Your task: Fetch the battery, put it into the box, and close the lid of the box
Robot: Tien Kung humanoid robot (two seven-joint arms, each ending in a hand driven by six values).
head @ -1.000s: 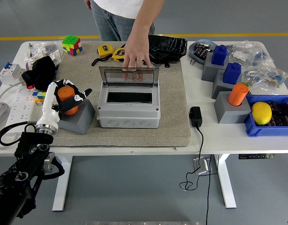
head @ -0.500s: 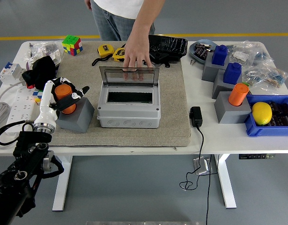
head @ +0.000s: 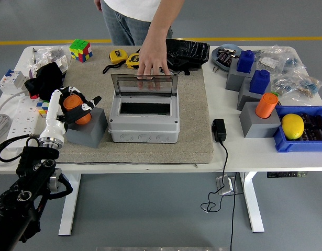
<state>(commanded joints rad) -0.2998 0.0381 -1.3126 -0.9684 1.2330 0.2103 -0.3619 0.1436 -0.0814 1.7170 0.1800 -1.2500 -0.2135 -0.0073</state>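
Box [head: 144, 121] sitting lid-up beside grey holder [head: 87, 128]; left hand [head: 76, 107] wrapping orange battery [head: 73, 106] atop that holder.

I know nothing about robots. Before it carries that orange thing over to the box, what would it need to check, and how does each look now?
1. Left hand wrapped around the orange battery: ok.
2. Battery clear of its grey holder: cannot tell.
3. Box lid open: ok, it stands upright.
4. Opening in the box free: ok.
5. Path clear of people: not ok, a person's hand is behind the lid.
6. Right hand ready: cannot tell, out of view.
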